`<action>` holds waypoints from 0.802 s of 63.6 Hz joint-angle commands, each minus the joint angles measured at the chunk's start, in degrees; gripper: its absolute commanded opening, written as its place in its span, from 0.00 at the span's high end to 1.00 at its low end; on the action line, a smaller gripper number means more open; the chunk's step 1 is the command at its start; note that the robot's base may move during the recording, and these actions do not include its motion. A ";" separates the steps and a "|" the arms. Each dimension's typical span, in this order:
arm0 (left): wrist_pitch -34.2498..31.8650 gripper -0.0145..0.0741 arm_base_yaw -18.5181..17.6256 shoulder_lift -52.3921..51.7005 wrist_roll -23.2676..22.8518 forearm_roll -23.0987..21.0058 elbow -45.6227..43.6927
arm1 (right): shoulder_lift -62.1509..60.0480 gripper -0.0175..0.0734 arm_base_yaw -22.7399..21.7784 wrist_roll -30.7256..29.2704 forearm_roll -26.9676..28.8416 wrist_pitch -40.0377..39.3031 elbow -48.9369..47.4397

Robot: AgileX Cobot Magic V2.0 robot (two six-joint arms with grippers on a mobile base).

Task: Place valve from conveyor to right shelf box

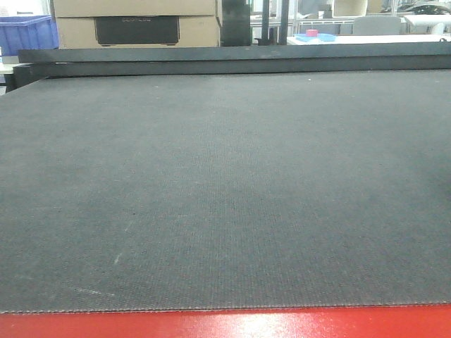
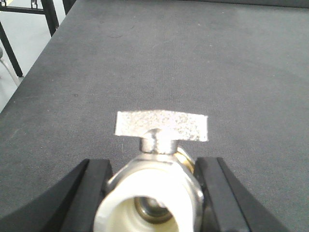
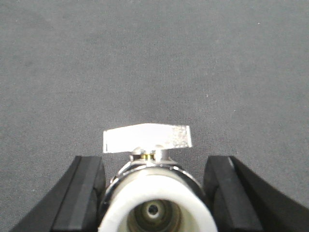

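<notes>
Clamping a valve (image 2: 149, 198): left fingers (image 2: 94, 193); right fingers (image 3: 87, 193).

No readable text, brand, number or sign is showing in any view. In the front view, faint pale lettering is sitting on the dark panel (image 1: 137, 29) of a cardboard box (image 1: 134, 8), too blurred to read.

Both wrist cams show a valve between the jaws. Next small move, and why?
Probably lift the right gripper slightly higher above the conveyor before swinging right: its valve looks clamped on both sides, and only belt shows around it.
</notes>
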 commanded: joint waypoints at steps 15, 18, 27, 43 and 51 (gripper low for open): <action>-2.58 0.96 0.27 -0.69 -0.60 0.39 -0.29 | -0.68 0.99 -0.19 -0.26 -0.19 -4.56 -0.59; -2.58 0.96 0.27 -0.69 -0.60 0.39 -0.29 | -0.68 0.99 -0.19 -0.26 -0.19 -4.56 -0.59; -2.58 0.96 0.27 -0.69 -0.60 0.39 -0.29 | -0.68 0.99 -0.19 -0.26 -0.19 -4.56 -0.59; -2.58 0.96 0.27 -0.69 -0.60 0.39 -0.29 | -0.68 0.99 -0.19 -0.26 -0.19 -4.56 -0.59; -2.58 0.96 0.27 -0.69 -0.60 0.39 -0.29 | -0.68 0.99 -0.19 -0.26 -0.19 -4.56 -0.59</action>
